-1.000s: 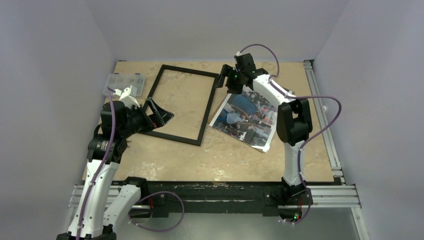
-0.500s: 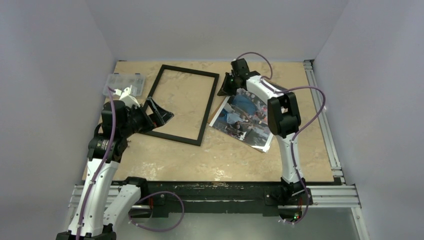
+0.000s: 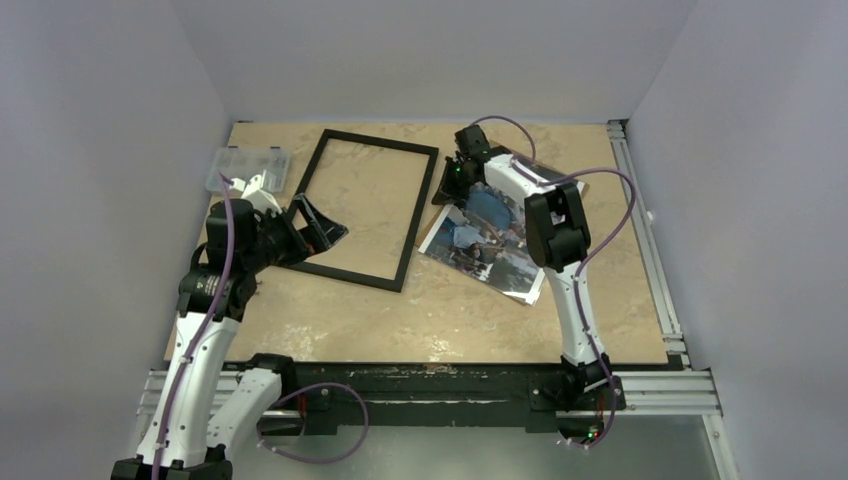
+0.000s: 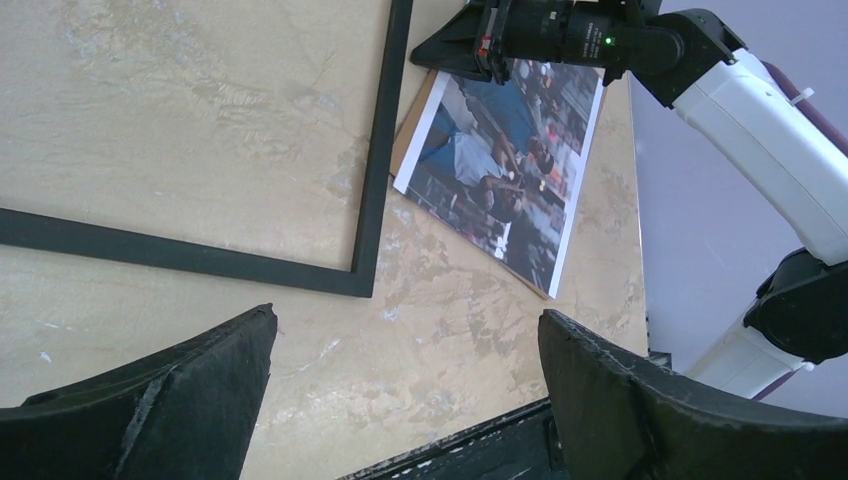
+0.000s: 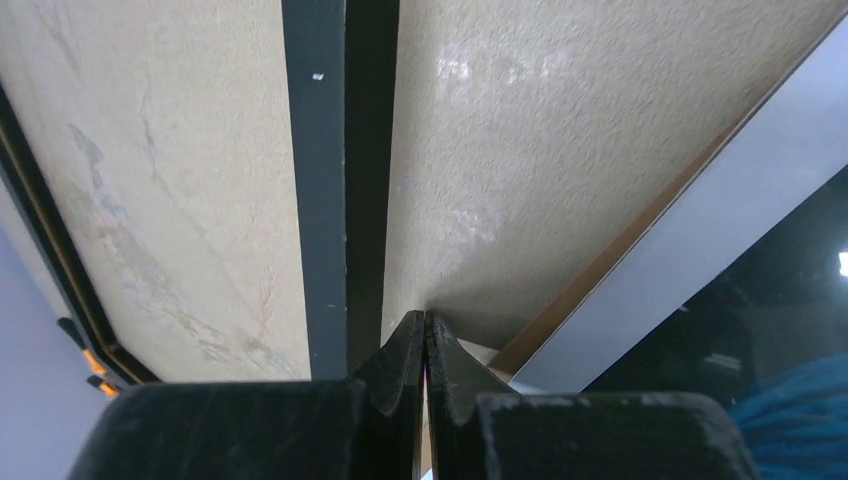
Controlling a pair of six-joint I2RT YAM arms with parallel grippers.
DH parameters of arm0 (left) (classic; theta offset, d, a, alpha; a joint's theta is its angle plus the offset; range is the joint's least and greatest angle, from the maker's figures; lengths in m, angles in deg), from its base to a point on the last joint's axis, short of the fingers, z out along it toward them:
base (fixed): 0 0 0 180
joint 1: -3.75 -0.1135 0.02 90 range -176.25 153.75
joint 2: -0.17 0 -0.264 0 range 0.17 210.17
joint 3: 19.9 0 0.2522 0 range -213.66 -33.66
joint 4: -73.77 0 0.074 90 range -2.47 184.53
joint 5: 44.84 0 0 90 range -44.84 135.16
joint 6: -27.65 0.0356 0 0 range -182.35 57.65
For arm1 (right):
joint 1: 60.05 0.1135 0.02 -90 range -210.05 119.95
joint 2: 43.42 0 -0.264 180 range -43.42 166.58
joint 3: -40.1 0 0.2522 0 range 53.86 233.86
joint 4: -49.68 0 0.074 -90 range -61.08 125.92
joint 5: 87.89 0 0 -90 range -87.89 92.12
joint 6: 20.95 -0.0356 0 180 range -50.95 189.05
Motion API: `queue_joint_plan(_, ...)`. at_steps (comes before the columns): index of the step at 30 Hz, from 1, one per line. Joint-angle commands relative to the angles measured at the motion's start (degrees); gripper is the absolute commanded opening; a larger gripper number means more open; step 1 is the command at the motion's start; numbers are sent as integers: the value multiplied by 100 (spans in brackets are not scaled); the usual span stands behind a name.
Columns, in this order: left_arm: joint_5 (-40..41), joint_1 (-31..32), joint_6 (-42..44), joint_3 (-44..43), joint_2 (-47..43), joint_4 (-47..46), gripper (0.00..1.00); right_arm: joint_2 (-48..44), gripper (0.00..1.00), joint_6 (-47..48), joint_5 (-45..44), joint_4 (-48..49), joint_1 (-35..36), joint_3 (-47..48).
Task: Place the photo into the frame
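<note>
The photo (image 3: 490,235), a glossy street scene with a white border, lies flat to the right of the frame (image 3: 420,215). The frame is an empty black rectangle flat on the table. My right gripper (image 3: 441,195) is down low at the middle of the photo's left edge, beside the frame's right bar. In the right wrist view its jaws (image 5: 426,318) are pressed together, a thin sliver of the sheet shows between them, and the photo's white edge (image 5: 720,210) runs off to the right. My left gripper (image 3: 325,225) hovers open over the frame's near left part; nothing is between its fingers (image 4: 408,315).
A brown backing board (image 4: 404,150) shows under the photo's left edge. A clear plastic box (image 3: 248,168) stands at the far left corner. Metal rails (image 3: 645,230) run along the table's right side and walls close it in on three sides.
My right gripper has dropped from above the photo's left edge down to the middle of that edge and has gone from open to shut. The left arm has hardly moved.
</note>
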Motion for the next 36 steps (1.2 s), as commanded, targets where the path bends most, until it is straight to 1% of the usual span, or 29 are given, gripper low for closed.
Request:
queue_joint_plan(1, 29, -24, 32, -107, 127, 112, 100, -223, 0, 674, -674, -997, 297, 162)
queue_joint_plan(6, 92, -24, 33, -90, 350, 273, 100, -450, 0, 1214, -1463, -1542, 552, -178)
queue_joint_plan(12, 200, -9, 111, -42, 705, 526, 100, -998, 0, 1368, -2149, -1517, 574, -1055)
queue_joint_plan(18, 168, 86, 112, 78, 902, 445, 100, -1144, 0, 1371, -2740, -1693, 544, -1283)
queue_joint_plan(25, 367, 536, 55, 136, 1214, 223, 100, -1065, 0, 1351, -2895, -1802, 252, -1274)
queue_joint_plan(30, 518, 958, 21, 14, 1616, 129, 100, -1250, 0, 1423, -2895, -1702, -99, -1601)
queue_joint_plan(36, 519, 1158, -56, -30, 1894, -33, 100, -1531, 0, 1492, -2897, -1543, -488, -2085)
